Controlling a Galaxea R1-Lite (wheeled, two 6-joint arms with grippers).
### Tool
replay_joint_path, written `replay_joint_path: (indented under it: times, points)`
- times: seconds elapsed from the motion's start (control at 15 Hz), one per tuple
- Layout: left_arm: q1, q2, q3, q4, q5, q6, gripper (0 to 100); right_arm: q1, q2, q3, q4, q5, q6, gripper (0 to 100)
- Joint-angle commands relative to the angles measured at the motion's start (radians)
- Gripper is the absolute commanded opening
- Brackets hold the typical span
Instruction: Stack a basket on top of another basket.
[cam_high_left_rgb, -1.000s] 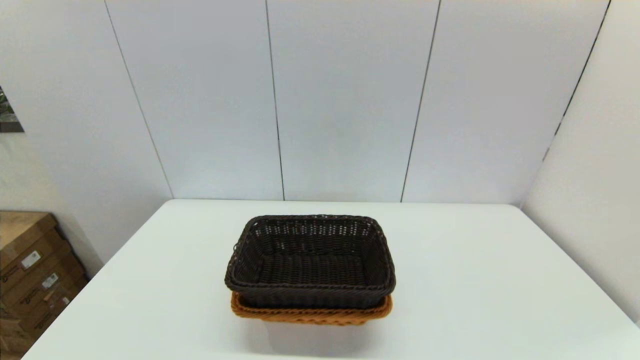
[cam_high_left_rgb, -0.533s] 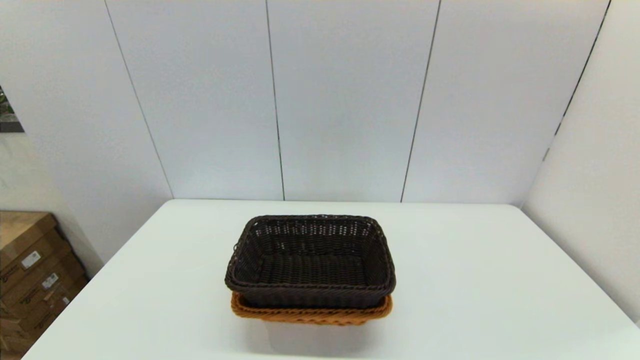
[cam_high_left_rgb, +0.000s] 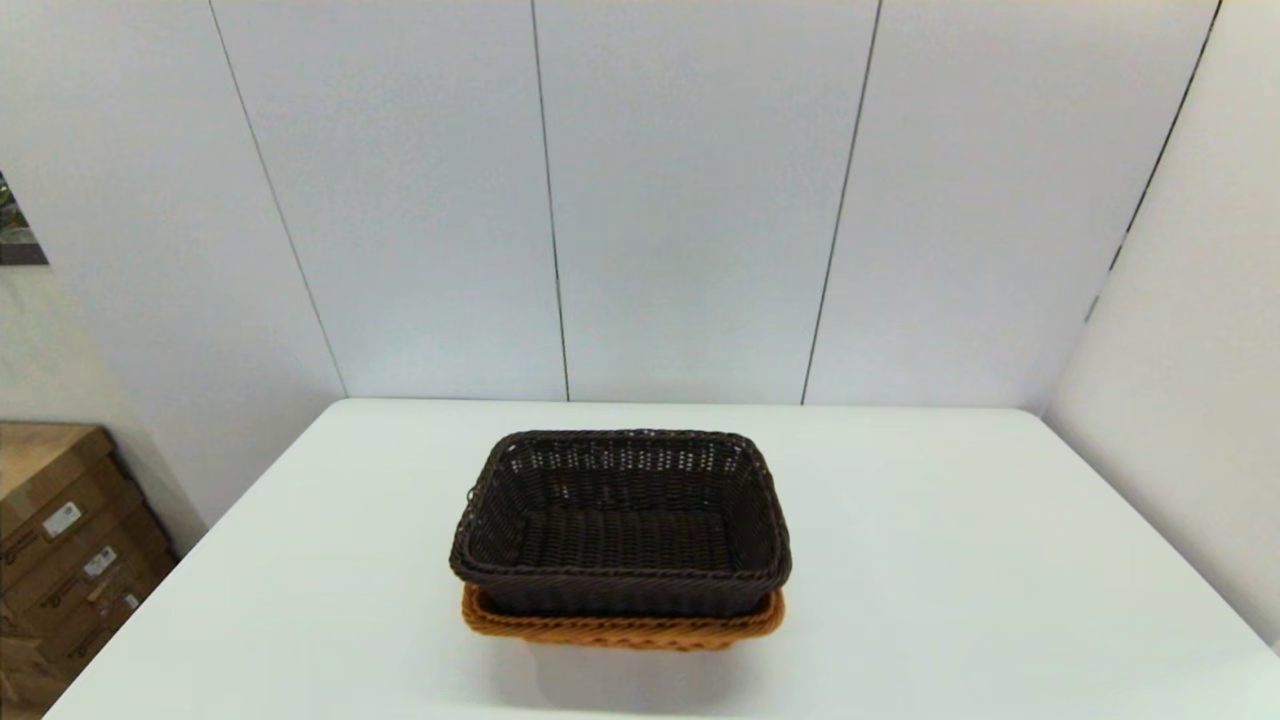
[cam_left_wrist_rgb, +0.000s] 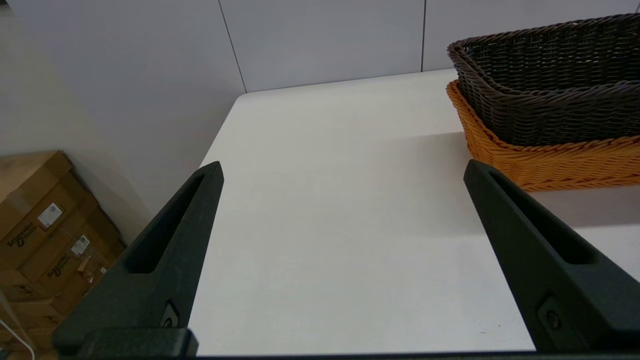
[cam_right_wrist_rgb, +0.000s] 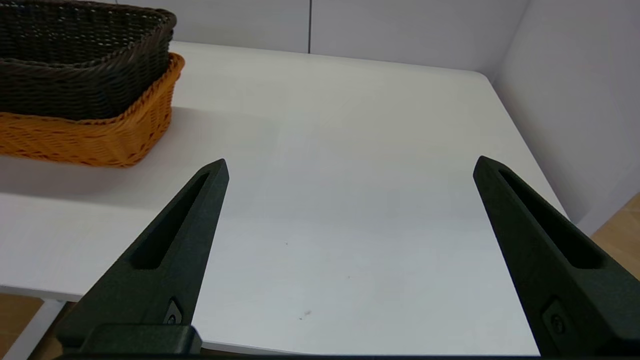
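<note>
The dark brown basket (cam_high_left_rgb: 620, 525) sits nested inside the orange-tan basket (cam_high_left_rgb: 620, 630) at the middle of the white table (cam_high_left_rgb: 950, 600), only the tan rim showing beneath it. Both wrist views show the pair from the side: dark basket (cam_left_wrist_rgb: 550, 95) over tan basket (cam_left_wrist_rgb: 550, 160), and dark basket (cam_right_wrist_rgb: 80, 75) over tan basket (cam_right_wrist_rgb: 90, 137). My left gripper (cam_left_wrist_rgb: 342, 170) hangs open near the table's front left, apart from the baskets. My right gripper (cam_right_wrist_rgb: 350, 167) hangs open near the front right edge, holding nothing. Neither arm appears in the head view.
Cardboard boxes (cam_high_left_rgb: 60, 560) stand on the floor left of the table, also cardboard boxes (cam_left_wrist_rgb: 45, 235). White wall panels (cam_high_left_rgb: 640, 200) rise right behind the table and along its right side.
</note>
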Motion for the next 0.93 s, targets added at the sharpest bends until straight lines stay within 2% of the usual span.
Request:
replay_joint_path:
  times: [0.07, 0.2, 0.47, 0.93]
  points:
    - [0.001, 0.001, 0.0, 0.0, 0.0, 0.001, 100, 0.0, 0.0, 0.008, -0.012, -0.005, -0.005, 100]
    - [0.001, 0.001, 0.0, 0.0, 0.0, 0.001, 100, 0.0, 0.0, 0.011, -0.021, -0.006, -0.006, 100]
    - [0.0, 0.001, 0.0, 0.0, 0.0, 0.001, 100, 0.0, 0.0, 0.063, -0.106, -0.008, -0.011, 100]
    - [0.0, 0.001, 0.0, -0.002, 0.0, -0.001, 100, 0.0, 0.002, 0.063, -0.114, -0.016, 0.015, 100]
